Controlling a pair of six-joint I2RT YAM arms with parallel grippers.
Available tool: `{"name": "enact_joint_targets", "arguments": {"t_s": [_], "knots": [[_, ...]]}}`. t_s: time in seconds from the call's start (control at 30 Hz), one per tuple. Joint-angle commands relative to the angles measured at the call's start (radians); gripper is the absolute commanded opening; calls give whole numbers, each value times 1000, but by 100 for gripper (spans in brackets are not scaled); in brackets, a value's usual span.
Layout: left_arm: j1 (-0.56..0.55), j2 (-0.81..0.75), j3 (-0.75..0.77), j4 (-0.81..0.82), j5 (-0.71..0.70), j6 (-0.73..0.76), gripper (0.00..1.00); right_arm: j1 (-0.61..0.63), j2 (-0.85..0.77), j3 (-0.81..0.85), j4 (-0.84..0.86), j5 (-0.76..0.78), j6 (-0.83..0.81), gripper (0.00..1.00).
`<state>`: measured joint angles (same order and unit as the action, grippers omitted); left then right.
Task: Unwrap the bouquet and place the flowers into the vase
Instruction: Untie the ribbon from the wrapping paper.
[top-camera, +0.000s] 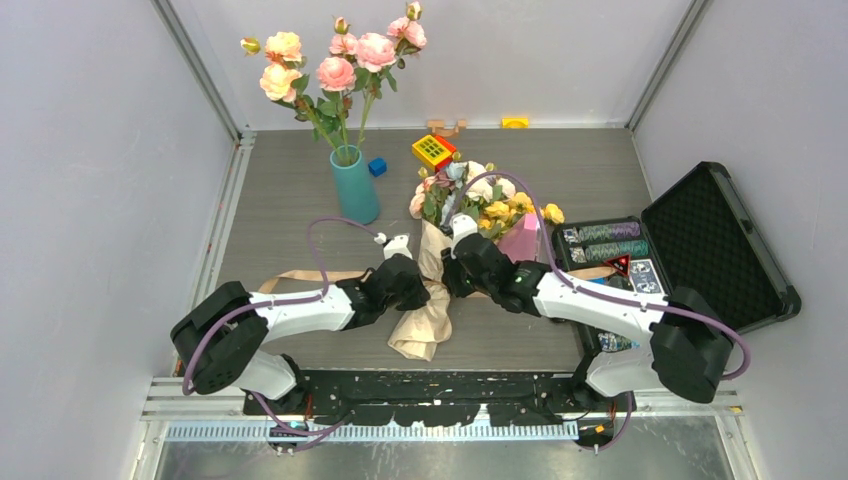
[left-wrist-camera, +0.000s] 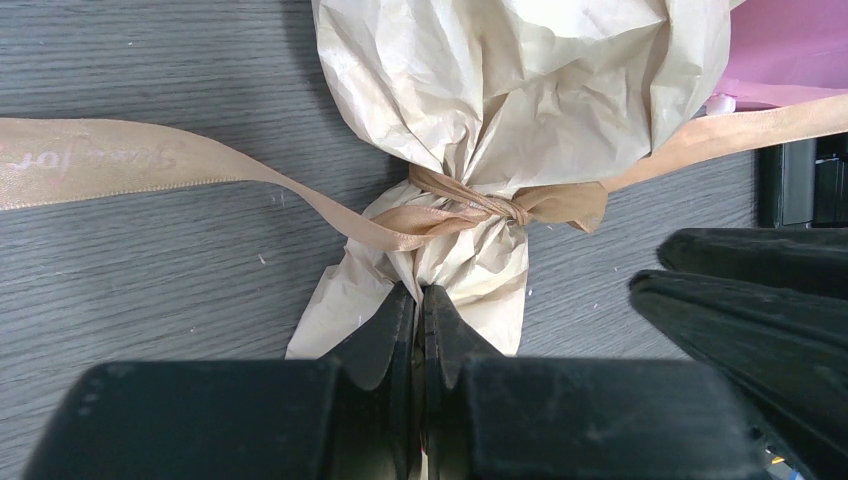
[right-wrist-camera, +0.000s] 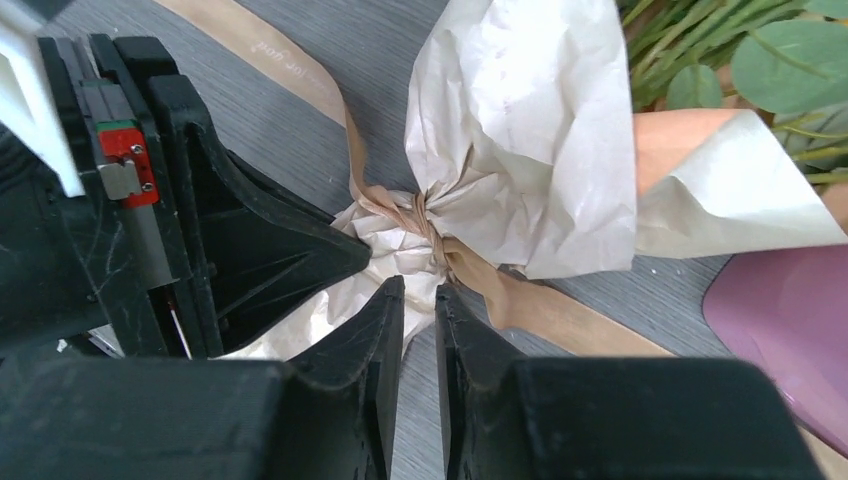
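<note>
The bouquet (top-camera: 437, 262) lies flat at the middle of the grey wood-grain counter (top-camera: 300, 190). Its blooms point toward 1 o'clock and its twisted tail toward 6 o'clock. The wrapper (left-wrist-camera: 500, 70) is pale tan paper, matte and heavily creased, cinched into a narrow neck. A satin ribbon (left-wrist-camera: 120, 165) with faint printed lettering is tied there in a small tight knot (left-wrist-camera: 480, 205). One end trails flat toward 9 o'clock and the other runs off toward 3 o'clock.

The flowers (top-camera: 495, 205) are small yellow, white and pink heads among round green leaves. The vase (top-camera: 354, 185) is a smooth teal cylinder standing at about 10 o'clock from the bouquet, well apart from it, with tall pink and peach roses (top-camera: 340, 60) in it.

The left claw (left-wrist-camera: 418, 300) has its black wedge-shaped fingers pressed together, tips against the crumpled paper just below the knot. A fold is caught between them. The right claw (right-wrist-camera: 420, 295) comes from the 3 o'clock side with its fingers a narrow slit apart. Its tips are just short of the knot and nothing is clamped between them.

A glossy pink box (right-wrist-camera: 790, 340) is cut off at the frame edge. From above, both arms hide the bouquet's neck. An open black foam-lined case (top-camera: 710, 240) sits at 3 o'clock.
</note>
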<state>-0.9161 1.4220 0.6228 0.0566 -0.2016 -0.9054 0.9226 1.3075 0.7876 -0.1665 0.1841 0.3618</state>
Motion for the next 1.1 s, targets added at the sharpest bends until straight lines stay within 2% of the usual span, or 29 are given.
{"name": "enact_joint_targets", "arguments": {"t_s": [0.0,0.43,1.07], "knots": [[2,-6,-22,-87,-20,24,0,1,47,49,-7,-46,-39,25],[2,-13,-28,-80,-12,23,0,1,149,74,6,-36,-59,27],[2,-6,-36,-63,-7,24,0,1,235,101,61,0,-88,23]]}}
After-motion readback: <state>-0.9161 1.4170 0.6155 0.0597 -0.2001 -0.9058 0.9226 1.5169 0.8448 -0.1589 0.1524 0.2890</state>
